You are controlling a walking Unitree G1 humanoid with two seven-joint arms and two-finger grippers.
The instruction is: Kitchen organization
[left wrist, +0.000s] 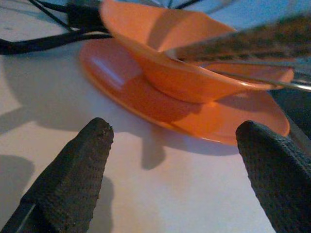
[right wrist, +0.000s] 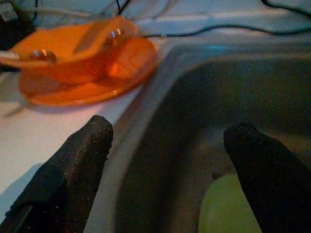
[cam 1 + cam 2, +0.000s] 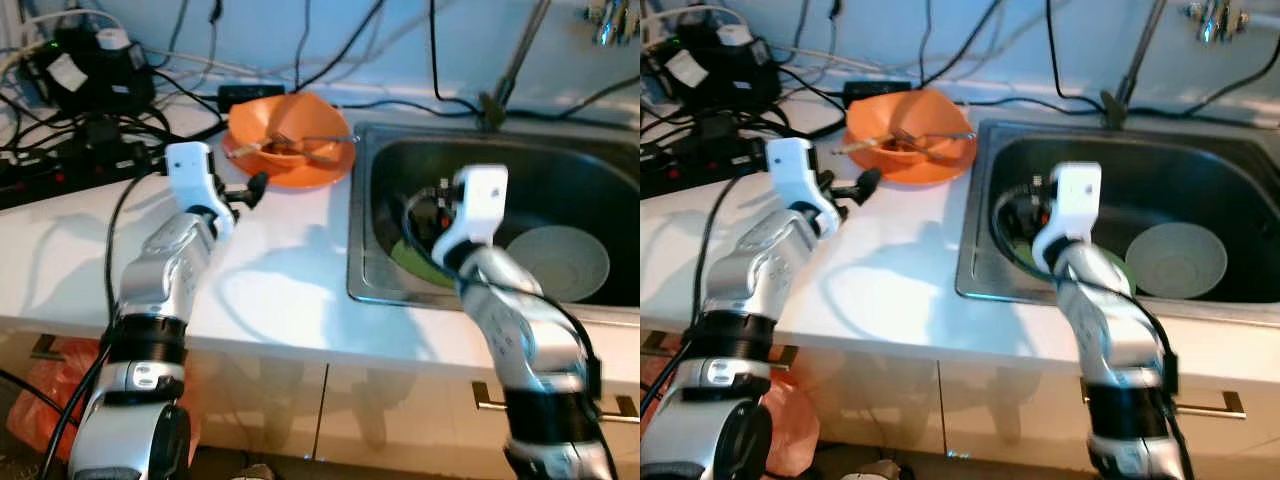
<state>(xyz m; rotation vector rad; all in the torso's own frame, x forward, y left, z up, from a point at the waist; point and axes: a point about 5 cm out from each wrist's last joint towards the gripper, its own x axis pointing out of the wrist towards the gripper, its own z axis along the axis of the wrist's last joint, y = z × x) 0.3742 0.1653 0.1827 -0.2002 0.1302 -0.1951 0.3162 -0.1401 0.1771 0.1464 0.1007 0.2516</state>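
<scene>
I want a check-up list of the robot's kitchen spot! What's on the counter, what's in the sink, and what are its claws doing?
Surface: white countertop with a steel sink set in on the right.
Job's things: orange bowl on an orange plate, with cutlery lying in the bowl; pale bowl and a green dish down in the sink.
Clutter: black power gear at the counter's back left.
Claws: left claw open, low over the counter, facing the orange plate; right claw open, over the sink's left edge.
Cables: many black cables across the back of the counter.
Surroundings: cupboard fronts below; orange bag on the floor at left; tap at upper right.
</scene>
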